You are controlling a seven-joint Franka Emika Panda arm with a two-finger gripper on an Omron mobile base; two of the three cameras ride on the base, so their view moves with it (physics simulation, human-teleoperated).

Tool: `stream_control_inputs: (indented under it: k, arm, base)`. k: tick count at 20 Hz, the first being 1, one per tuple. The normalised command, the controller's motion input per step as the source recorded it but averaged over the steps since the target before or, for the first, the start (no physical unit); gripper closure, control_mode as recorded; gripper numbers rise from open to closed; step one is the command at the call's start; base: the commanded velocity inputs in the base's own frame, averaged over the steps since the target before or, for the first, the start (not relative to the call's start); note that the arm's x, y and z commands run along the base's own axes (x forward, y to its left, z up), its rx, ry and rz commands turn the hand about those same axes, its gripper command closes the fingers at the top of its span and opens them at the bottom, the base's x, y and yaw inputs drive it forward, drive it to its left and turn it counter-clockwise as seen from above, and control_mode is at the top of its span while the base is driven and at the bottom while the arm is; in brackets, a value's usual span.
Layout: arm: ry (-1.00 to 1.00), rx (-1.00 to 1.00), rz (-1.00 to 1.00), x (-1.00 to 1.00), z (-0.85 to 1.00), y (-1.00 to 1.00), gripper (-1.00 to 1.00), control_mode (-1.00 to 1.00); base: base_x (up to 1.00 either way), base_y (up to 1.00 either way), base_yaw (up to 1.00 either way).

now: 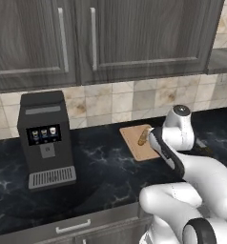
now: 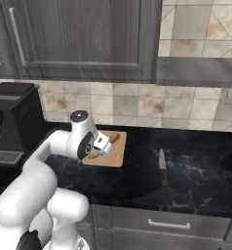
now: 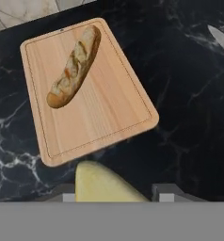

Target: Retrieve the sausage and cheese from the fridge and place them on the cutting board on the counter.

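Over the black marble-look counter (image 3: 189,117) with its faint white veins, the white arm hung just short of the flat rectangular light tan wooden cutting board (image 3: 104,113). Off to the side stood the boxy dark coffee machine (image 1: 45,138), and a kitchen knife with a brown handle (image 2: 162,166) lay on the bare stone, apart from the board. A long tan bread-like stick (image 3: 74,66) lay diagonally on the board's far half. The two-finger gripper (image 3: 115,193) was pinching the small yellow, slightly greenish chunk of cheese (image 3: 102,183) between its dark tips, above the counter just beside the board's near edge. This looked like the cheese delivery step. The next move called for easing forward over the open wood near the bread stick, lowering, then spreading the fingers.
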Motion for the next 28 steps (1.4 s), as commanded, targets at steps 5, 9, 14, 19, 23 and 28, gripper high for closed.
stream_control_inputs:
  k: [5, 9, 14, 19, 23, 28]
  arm:
    - [0.01, 0.0, 0.0, 0.73, -0.22, -0.2, 1.0, -1.0]
    - [0.04, 0.0, 0.0, 0.47, -0.14, -0.29, 1.0, -1.0]
    - [0.01, 0.0, 0.0, 0.39, -0.27, -0.07, 1.0, -1.0]
    - [0.0, 0.0, 0.0, 0.25, -0.31, 0.0, 1.0, -1.0]
    - [0.0, 0.0, 0.0, 0.11, -0.23, -0.07, 1.0, -1.0]
    - [0.03, 0.0, 0.0, 0.0, -0.12, -0.14, 1.0, -1.0]
  base:
    - [0.0, 0.0, 0.0]
    - [0.0, 0.0, 0.0]
    - [0.0, 0.0, 0.0]
    - [0.0, 0.0, 0.0]
    - [0.0, 0.0, 0.0]
    - [0.0, 0.0, 0.0]
